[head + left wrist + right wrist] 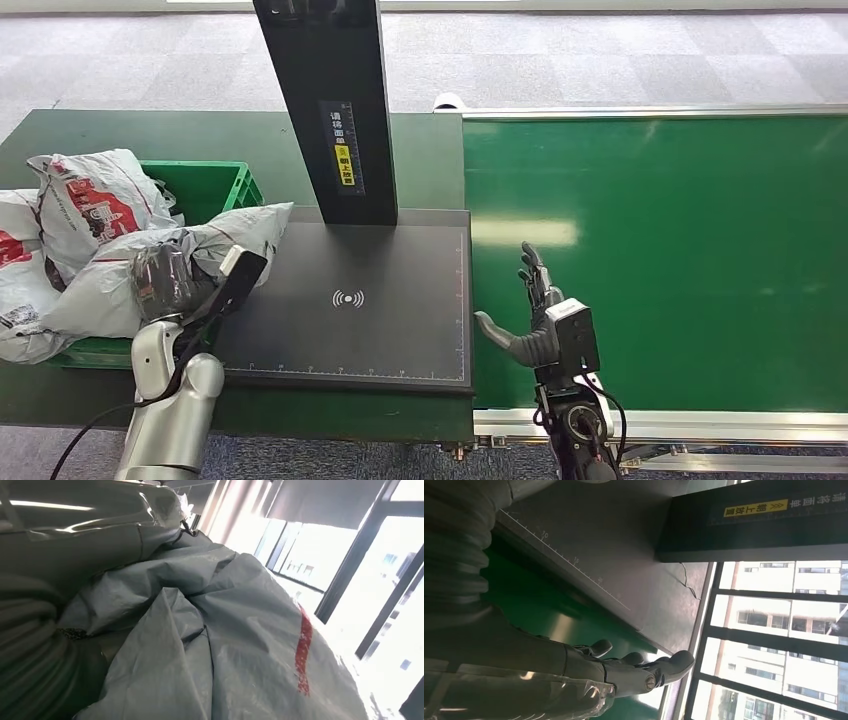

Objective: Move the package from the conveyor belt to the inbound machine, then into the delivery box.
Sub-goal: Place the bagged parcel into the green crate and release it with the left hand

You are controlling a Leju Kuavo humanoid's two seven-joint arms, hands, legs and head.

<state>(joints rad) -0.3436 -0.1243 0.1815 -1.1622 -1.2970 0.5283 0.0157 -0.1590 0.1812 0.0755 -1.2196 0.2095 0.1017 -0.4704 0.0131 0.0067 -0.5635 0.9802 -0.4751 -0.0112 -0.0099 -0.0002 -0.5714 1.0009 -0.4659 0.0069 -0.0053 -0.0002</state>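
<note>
Package: we see the crumpled grey plastic mailer bag (190,262) lying over the rim of the green plastic crate (215,188), its end reaching the dark flat scanner plate (400,330).
Left hand (165,280): against the bag; we cannot tell whether its fingers grip it.
Right hand (535,315): fingers apart, empty, over the green conveyor belt (680,260).
Writing: yellow label with Chinese characters on the black upright post (335,110), unreadable to us; a wireless symbol on the plate.

Head view evenly lit from above, sharp; you get pale ceiling-light glare on conveyor belt (650,250) near its left edge. Both wrist views backlit: windows (350,560) blown out white, near hand covers dark, soft, out of focus. Grey package (225,645) film shows faint sheen, mild blur.
</note>
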